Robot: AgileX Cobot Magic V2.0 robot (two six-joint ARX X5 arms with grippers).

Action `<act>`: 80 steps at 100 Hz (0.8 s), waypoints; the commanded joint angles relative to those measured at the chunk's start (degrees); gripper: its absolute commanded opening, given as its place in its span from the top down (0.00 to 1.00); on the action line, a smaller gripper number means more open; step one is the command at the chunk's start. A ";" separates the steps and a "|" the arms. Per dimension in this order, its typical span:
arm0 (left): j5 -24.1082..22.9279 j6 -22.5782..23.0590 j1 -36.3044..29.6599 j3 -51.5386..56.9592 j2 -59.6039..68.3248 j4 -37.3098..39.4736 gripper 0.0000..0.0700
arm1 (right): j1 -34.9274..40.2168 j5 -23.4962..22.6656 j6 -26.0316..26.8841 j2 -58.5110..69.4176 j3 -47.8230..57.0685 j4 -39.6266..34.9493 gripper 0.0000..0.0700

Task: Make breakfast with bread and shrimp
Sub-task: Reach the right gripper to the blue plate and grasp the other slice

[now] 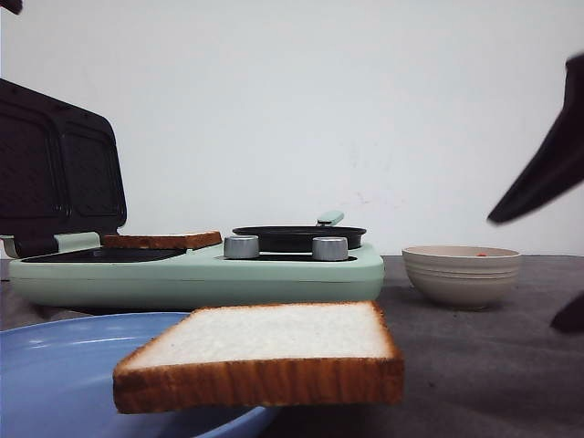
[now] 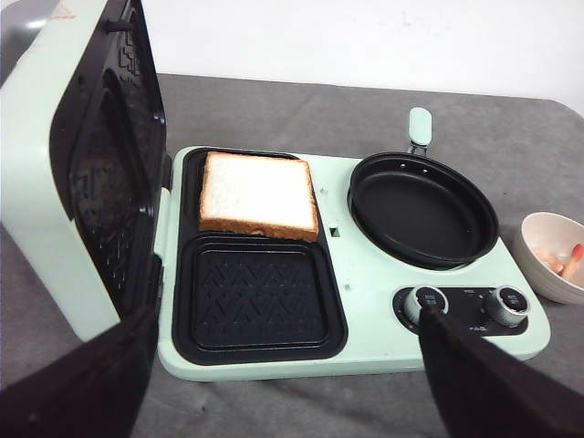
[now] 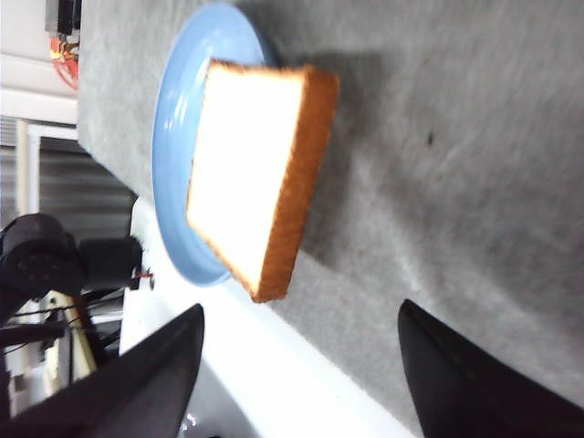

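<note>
One bread slice [image 1: 274, 351] lies on the blue plate [image 1: 55, 374] at the table's front, overhanging the plate's rim; it also shows in the right wrist view [image 3: 255, 164]. My right gripper [image 3: 301, 365] is open and empty; its dark fingers [image 1: 547, 173] show at the right edge of the front view. The second bread slice [image 2: 258, 194] lies in the far compartment of the mint sandwich maker [image 2: 365, 301]. My left gripper [image 2: 290, 319] is open and empty, above the maker's front edge. An orange-red shrimp [image 2: 573, 260] lies in the beige bowl [image 2: 552, 257].
The maker's lid [image 2: 82, 173] stands open at its left. Its near compartment [image 2: 258, 292] holds nothing. A black pan [image 2: 422, 210] sits on the maker's right side, with two knobs [image 2: 424, 301] in front. The bowl [image 1: 462, 274] stands to the maker's right on the grey table.
</note>
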 commanded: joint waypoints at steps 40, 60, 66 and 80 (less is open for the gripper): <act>0.11 -0.15 -0.02 0.55 -3.39 -2.78 0.27 | 11.15 -1.27 8.50 17.11 -0.35 20.65 0.41; 0.09 -0.15 -0.02 0.55 -3.56 -3.48 0.27 | 15.69 -1.53 13.07 22.51 -0.33 29.77 0.41; 0.07 -0.13 -0.02 0.55 -3.56 -3.45 0.27 | 16.94 -1.36 13.99 23.41 -0.33 31.47 0.41; 0.04 -0.13 -0.02 0.55 -3.56 -3.43 0.27 | 19.19 -0.90 14.91 24.74 -0.33 33.79 0.45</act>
